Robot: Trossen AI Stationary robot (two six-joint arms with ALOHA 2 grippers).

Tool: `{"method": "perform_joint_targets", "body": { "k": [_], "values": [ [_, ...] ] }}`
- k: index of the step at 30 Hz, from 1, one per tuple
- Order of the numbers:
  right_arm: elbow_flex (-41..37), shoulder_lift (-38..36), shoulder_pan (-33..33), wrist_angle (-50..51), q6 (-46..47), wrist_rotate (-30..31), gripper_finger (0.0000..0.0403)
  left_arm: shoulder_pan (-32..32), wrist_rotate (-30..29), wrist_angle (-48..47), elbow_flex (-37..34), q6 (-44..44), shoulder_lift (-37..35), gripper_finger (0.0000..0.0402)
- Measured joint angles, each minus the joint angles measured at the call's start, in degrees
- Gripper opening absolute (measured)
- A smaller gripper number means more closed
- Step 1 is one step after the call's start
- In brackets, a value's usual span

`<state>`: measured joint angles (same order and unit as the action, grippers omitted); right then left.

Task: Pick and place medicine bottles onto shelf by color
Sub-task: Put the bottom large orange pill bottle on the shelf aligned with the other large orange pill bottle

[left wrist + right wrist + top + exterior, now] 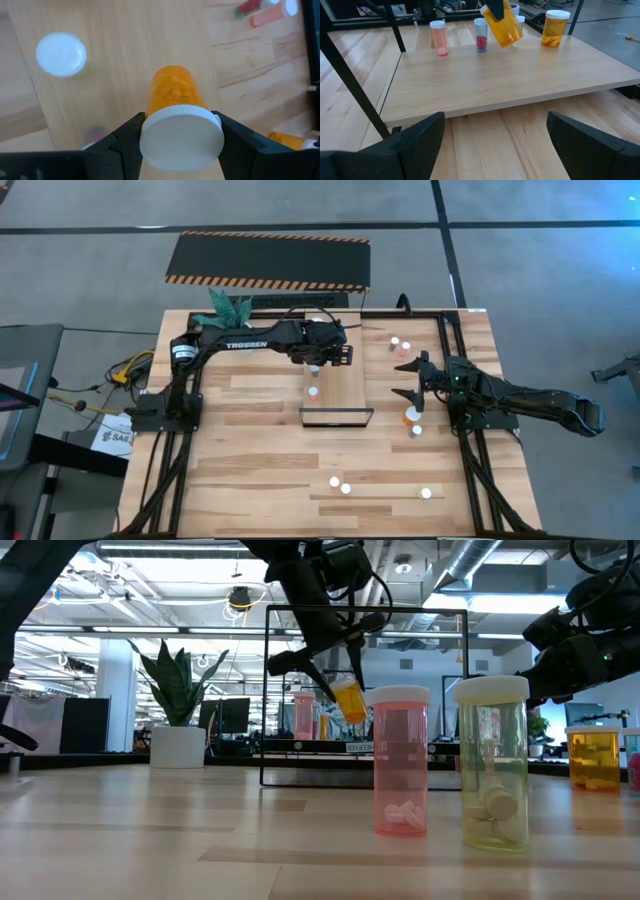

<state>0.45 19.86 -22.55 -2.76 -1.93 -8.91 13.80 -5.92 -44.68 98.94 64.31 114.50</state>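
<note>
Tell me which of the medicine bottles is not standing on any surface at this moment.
It is the orange bottle held by its white cap in the left gripper, hanging tilted above the shelf. The other bottles all rest on the shelf or the table.

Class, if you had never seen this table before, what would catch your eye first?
First, the left gripper shut on an orange bottle, holding it tilted in the air above the shelf. Next, the right gripper wide open at the table's right side, beside another orange bottle.
</note>
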Motion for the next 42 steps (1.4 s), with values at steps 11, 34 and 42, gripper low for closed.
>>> {"method": "perform_joint_targets", "body": {
  "k": [11,34,42],
  "values": [
    [0.0,0.0,0.0,-0.07,0.0,0.0,0.0374,-0.77,2.67,-1.6,0.0,2.52,0.0,0.0181],
    [0.02,0.0,0.0,-0.19,0.0,0.0,0.0374,-2.56,3.34,-3.7,0.02,5.36,0.0,0.0181],
    [0.0,0.0,0.0,-0.2,0.0,0.0,0.0374,-3.79,3.38,-4.01,0.02,6.76,0.0,0.0181]
  ]
}}
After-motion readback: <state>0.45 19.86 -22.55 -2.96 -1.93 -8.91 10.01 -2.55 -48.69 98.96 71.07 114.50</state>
